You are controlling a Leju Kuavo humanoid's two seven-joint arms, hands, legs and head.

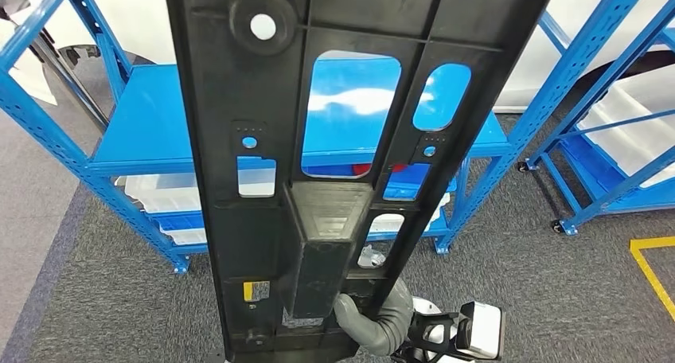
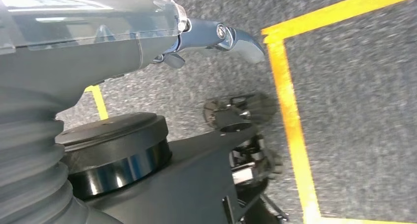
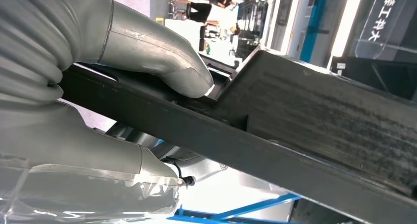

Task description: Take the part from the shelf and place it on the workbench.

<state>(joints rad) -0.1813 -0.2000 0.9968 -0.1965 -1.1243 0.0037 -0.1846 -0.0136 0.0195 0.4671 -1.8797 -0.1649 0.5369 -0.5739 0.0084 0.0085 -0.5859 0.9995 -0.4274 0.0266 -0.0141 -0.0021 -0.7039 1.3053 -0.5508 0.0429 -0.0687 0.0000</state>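
Note:
A long black plastic part (image 1: 207, 100) with several cut-out windows stands upright close in front of the head view and hides much of the scene. My right hand (image 1: 374, 323) grips it near its lower end. In the right wrist view the thick grey thumb (image 3: 162, 62) presses on one face of the part (image 3: 319, 121) and the other fingers wrap under its edge. My left hand (image 2: 98, 42) hangs beside my body above the carpet, one bluish finger (image 2: 231, 37) stretched out, holding nothing.
A blue metal shelf (image 1: 151, 116) stands behind the part, with white bins (image 1: 163, 192) on its lower level. A second blue rack (image 1: 605, 140) stands at the right. Yellow tape (image 1: 653, 259) marks the grey carpet at the right.

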